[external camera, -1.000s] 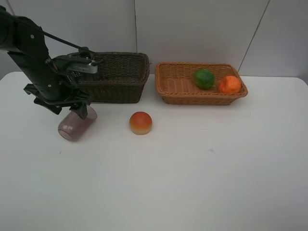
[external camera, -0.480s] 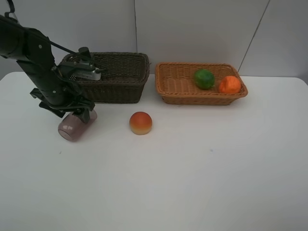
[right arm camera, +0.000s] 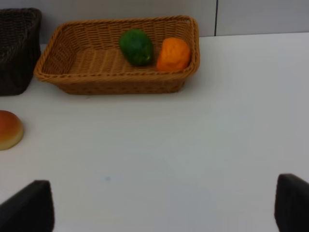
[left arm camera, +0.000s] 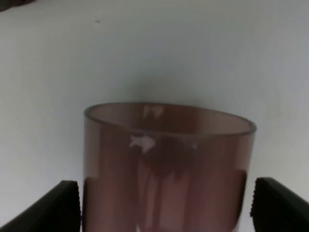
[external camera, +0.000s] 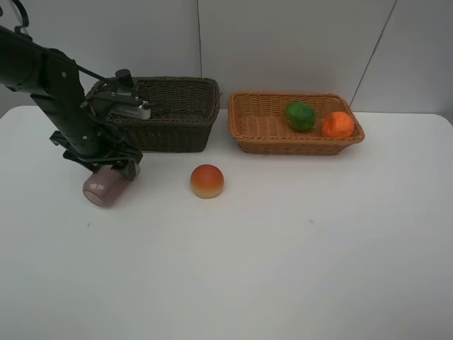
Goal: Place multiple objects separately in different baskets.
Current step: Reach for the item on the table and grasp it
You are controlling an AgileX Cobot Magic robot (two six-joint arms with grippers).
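A translucent pink cup (external camera: 103, 188) lies on its side on the white table in front of the dark brown basket (external camera: 173, 113). My left gripper (external camera: 119, 170) reaches down over it. In the left wrist view (left arm camera: 166, 198) its fingers (left arm camera: 65, 203) are open on both sides of the cup (left arm camera: 166, 159). A red-orange peach (external camera: 207, 180) sits on the table right of the cup. The green fruit (external camera: 301, 115) and the orange (external camera: 338, 125) lie in the light basket (external camera: 262, 124). My right gripper (right arm camera: 163, 198) is open and empty, out of the exterior view. The pump bottle and small pink bottle are out of view.
The two baskets stand side by side along the table's far edge by the wall. The white table (external camera: 283, 248) stretches in front of them. The right wrist view shows the light basket (right arm camera: 87, 60), the peach (right arm camera: 8, 129) and a corner of the dark basket (right arm camera: 17, 48).
My left arm has moved down over the cup, covering more of it. The cup has shifted slightly left. Nothing else has moved.
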